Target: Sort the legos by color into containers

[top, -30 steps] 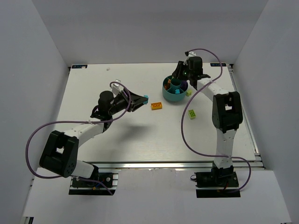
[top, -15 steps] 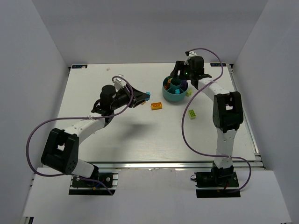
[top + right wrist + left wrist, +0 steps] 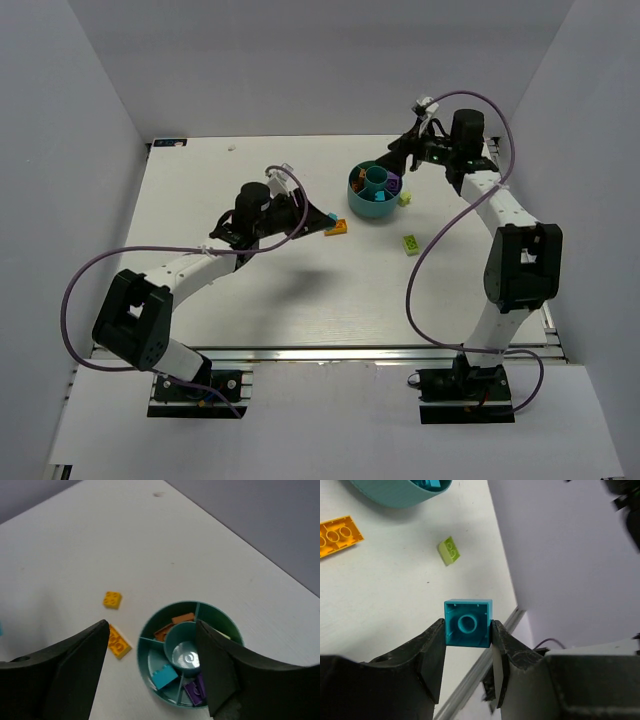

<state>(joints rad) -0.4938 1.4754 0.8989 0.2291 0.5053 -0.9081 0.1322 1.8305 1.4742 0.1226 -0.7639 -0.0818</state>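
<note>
Right hand [image 3: 151, 624] has pulled back off the teal bowl [image 3: 368, 208], fingers now wide and empty; the bowl sits below it. Left hand [image 3: 468, 630] has carried its pinched cyan brick [image 3: 468, 620] closer, with the bowl ahead of it. My guess: handover to the right hand next.

- Teal bowl [image 3: 142, 652]: round, upright, wedges around a central cup. Orange bricks [image 3: 182, 618], a blue brick [image 3: 165, 676] and a purple brick [image 3: 195, 690] lie in 3 separate wedges.
- Square yellow brick [image 3: 112, 599] and longer yellow brick [image 3: 118, 641]: flat on the table beside the bowl.
- Cyan brick [image 3: 468, 615]: hollow underside showing, pinched in the left gripper [image 3: 467, 627].
</note>
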